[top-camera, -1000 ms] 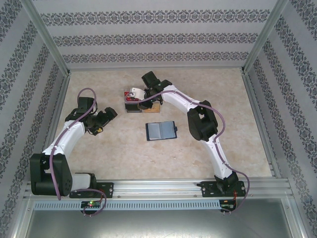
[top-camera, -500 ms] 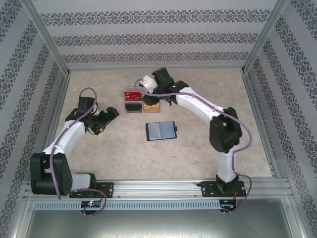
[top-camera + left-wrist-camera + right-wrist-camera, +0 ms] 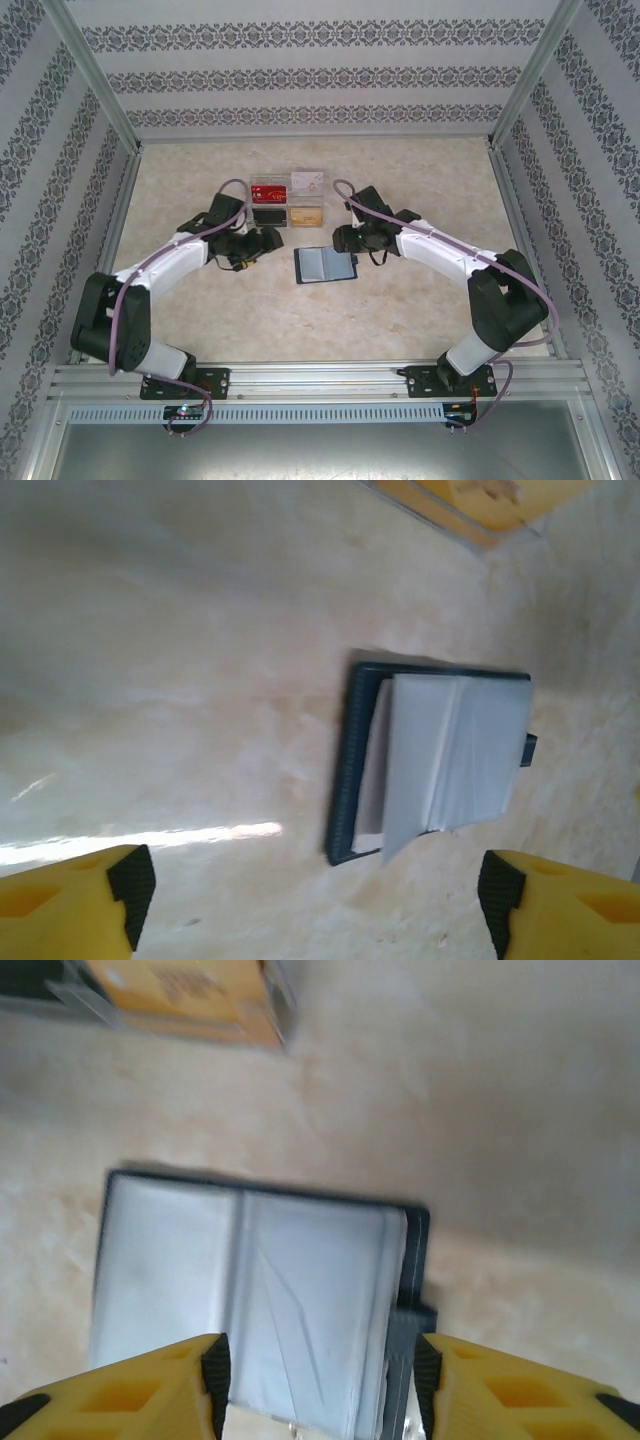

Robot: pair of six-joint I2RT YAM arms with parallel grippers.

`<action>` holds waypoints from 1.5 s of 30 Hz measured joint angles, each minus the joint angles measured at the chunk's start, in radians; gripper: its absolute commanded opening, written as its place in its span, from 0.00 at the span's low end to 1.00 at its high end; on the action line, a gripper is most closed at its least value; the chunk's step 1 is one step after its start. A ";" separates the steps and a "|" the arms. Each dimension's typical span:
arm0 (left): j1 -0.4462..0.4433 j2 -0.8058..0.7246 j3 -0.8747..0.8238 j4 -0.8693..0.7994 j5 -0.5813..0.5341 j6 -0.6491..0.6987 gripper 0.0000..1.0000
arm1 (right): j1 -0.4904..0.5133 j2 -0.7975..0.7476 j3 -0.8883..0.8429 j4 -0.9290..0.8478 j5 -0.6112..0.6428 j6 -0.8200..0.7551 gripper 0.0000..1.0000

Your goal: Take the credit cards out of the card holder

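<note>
Now both arms bend inward, left tool (image 3: 265, 243) and right tool (image 3: 340, 240) open-jawed, flanking the card holder (image 3: 325, 264).

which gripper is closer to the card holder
Right. The right gripper hangs open just above the card holder, near its far right edge. The left gripper is off to its left, clearly apart from it.

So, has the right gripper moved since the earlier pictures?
Yes. The right gripper came from the credit cards toward the near edge, now at the card holder.
</note>
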 measured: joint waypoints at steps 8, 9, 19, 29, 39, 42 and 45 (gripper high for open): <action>-0.156 0.196 0.121 0.072 0.001 -0.040 0.50 | -0.001 0.008 -0.044 0.006 -0.064 0.116 0.44; -0.165 0.214 0.129 0.077 0.002 -0.045 0.46 | -0.001 0.013 -0.044 0.006 -0.064 0.122 0.43; -0.184 0.325 0.177 0.092 0.011 -0.051 0.35 | -0.002 0.098 -0.044 0.003 -0.084 0.138 0.37; -0.184 0.372 0.182 0.092 0.016 -0.051 0.22 | -0.002 0.147 -0.043 0.001 -0.090 0.133 0.31; -0.184 0.385 0.183 0.102 0.028 -0.051 0.15 | -0.001 0.174 -0.028 0.011 -0.172 0.123 0.18; -0.184 0.390 0.184 0.112 0.035 -0.051 0.15 | -0.001 0.183 -0.027 0.023 -0.208 0.123 0.18; -0.184 0.391 0.188 0.111 0.038 -0.050 0.18 | -0.001 0.183 -0.027 0.032 -0.229 0.123 0.20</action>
